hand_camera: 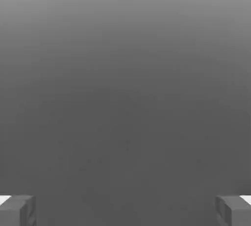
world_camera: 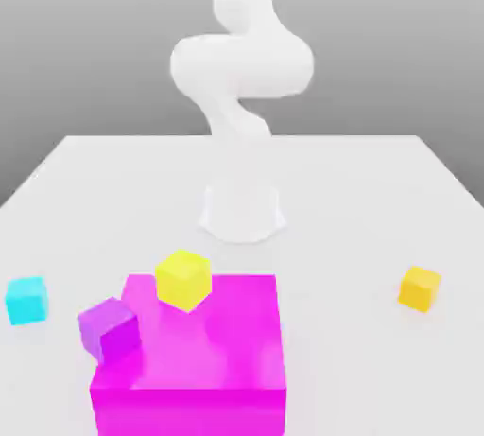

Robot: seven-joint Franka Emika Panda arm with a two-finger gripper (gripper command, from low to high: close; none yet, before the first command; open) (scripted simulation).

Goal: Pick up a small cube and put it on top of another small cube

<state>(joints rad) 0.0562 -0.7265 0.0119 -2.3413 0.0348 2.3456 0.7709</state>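
Magenta block (world_camera: 189, 358) sits nearest the camera at the table's (world_camera: 359, 198) front edge, with a lemon-yellow cube (world_camera: 183, 279) on its back edge and a purple cube (world_camera: 110, 329) resting on top at its left edge. Orange cube (world_camera: 419, 288) lies on the table toward the exterior view's right edge; cyan cube (world_camera: 26, 299) sits well apart, near the left edge. Arm (world_camera: 241, 75) is curled high over its base at the table's middle, so both cubes lie forward and below it. Gripper (hand_camera: 125, 211) spread wide, pinching nothing. Plain white tabletop, grey backdrop.
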